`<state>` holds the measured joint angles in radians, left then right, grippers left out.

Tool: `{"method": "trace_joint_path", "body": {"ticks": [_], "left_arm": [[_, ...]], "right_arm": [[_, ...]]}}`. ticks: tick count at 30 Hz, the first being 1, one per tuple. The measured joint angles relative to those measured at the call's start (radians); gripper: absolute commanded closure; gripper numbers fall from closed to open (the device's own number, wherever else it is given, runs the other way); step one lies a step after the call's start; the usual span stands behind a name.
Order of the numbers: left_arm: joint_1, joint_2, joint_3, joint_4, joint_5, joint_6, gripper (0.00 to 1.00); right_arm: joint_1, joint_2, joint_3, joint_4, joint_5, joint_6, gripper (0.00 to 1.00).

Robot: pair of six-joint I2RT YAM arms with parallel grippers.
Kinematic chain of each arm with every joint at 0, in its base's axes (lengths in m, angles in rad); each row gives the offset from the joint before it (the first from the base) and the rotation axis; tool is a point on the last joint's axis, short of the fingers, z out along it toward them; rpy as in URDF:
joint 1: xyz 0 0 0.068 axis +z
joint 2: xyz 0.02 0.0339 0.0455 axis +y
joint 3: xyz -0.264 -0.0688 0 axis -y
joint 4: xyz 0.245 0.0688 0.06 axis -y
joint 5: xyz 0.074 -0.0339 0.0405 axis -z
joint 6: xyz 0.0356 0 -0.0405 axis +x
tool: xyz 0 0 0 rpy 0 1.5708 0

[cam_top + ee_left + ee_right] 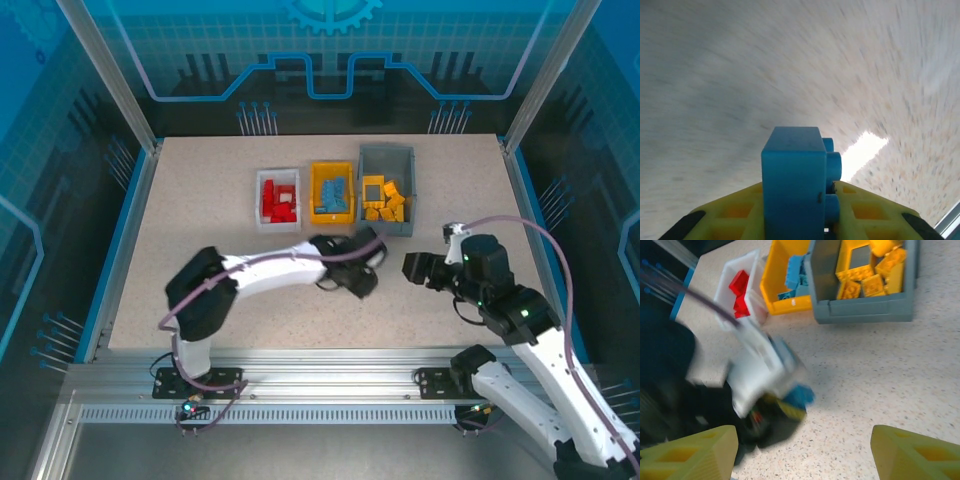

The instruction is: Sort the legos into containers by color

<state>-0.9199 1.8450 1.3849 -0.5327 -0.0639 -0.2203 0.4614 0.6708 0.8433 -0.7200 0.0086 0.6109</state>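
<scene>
A blue lego (pixel 792 185) stands upright between the yellow fingers (pixel 735 212) of my left gripper (pixel 362 268), which is shut on it just above the table in front of the bins. The right wrist view shows that blue lego (pixel 799 394) blurred at the left gripper's tip. My right gripper (pixel 802 450) stands open to its right, with nothing between its fingers (pixel 915 452). The white container (pixel 259 200) holds red legos (pixel 278 200). Blue legos (pixel 333 195) lie in the yellow container (pixel 313 195), and orange-yellow legos (pixel 385 200) in the dark grey one (pixel 386 160).
The three bins stand side by side at the middle back of the speckled table (pixel 200 210). A metal rail (pixel 320 385) with both arm bases runs along the near edge. Blue walls and posts enclose the table.
</scene>
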Motion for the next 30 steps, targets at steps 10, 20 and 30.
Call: {"method": "trace_joint_path", "body": {"ticks": [10,20,30], "left_arm": [[0.415,0.04,0.223,0.022,0.155,-0.099,0.76],[0.489,0.415,0.622,-0.017,0.225,-0.146,0.75],[0.492,0.491,0.679,-0.048,0.254,-0.175,0.48]], "right_arm": [[0.281,0.38,0.181,0.246,0.087,-0.127,0.3],[0.284,0.508,0.238,0.348,0.145,-0.142,0.3],[0.284,0.505,0.225,0.358,0.149,-0.141,0.3]]}}
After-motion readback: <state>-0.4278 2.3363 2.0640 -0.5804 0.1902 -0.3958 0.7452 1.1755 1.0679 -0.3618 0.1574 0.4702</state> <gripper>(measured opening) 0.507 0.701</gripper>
